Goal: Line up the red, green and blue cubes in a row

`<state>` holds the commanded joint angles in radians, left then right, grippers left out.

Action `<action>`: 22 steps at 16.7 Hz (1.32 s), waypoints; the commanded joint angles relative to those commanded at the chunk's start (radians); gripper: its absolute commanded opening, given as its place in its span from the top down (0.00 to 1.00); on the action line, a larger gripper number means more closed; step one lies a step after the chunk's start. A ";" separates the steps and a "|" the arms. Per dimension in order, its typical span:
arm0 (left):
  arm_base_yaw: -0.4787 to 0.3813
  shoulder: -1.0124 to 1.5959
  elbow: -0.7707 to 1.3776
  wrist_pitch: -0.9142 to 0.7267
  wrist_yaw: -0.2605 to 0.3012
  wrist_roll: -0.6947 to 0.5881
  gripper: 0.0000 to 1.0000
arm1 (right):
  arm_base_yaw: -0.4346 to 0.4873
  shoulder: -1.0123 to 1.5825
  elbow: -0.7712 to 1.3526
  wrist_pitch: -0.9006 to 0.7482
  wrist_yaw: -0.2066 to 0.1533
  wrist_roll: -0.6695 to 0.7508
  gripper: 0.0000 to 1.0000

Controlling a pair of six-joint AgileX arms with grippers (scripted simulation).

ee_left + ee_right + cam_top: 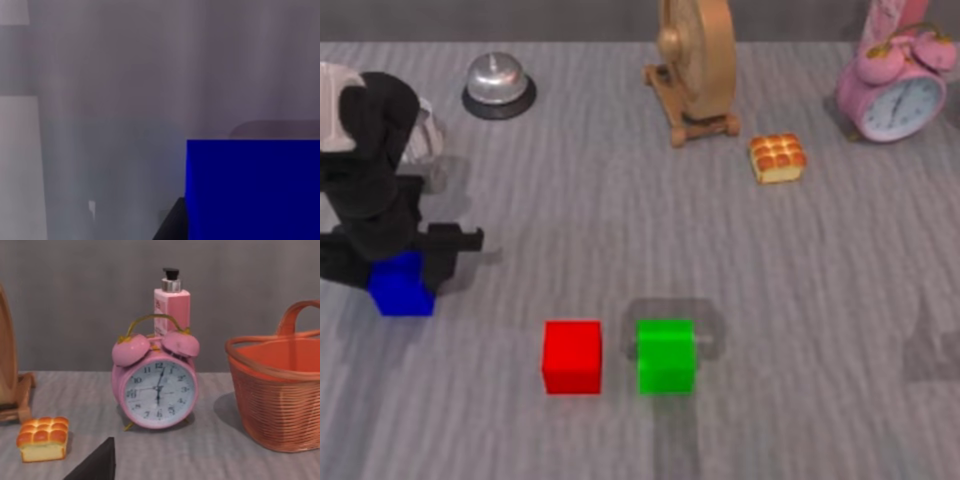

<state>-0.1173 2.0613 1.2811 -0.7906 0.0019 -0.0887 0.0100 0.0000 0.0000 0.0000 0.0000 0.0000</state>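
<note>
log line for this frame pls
left gripper: at blue cube, table's left | right arm: out of top view | red cube and green cube: side by side, front centre, small gap | blue not in row

We see a table (800,300) with a matt grey surface, finely streaked like woven cloth or brushed grain. The red cube (571,357), green cube (665,356) and blue cube (400,285) look like smooth plastic. Our left gripper (395,262) is matt black. Near the far edge, the bell (498,80) is polished metal on a dark base, the stand (695,65) looks like varnished wood, the alarm clock (156,387) glossy pink, the bread (43,438) crusted and shiny, the basket (280,385) woven wicker.
</note>
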 joint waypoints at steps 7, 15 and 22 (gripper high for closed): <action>0.000 0.000 0.000 0.000 0.000 0.000 1.00 | 0.000 0.000 0.000 0.000 0.000 0.000 0.00; 0.015 -0.077 0.113 -0.202 0.000 -0.002 1.00 | 0.000 0.000 0.000 0.000 0.000 0.000 0.00; 0.012 -0.103 0.145 -0.251 -0.001 -0.002 1.00 | 0.000 0.000 0.000 0.000 0.000 0.000 0.00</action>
<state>-0.1057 1.9585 1.4265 -1.0411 0.0011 -0.0911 0.0100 0.0000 0.0000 0.0000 0.0000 0.0000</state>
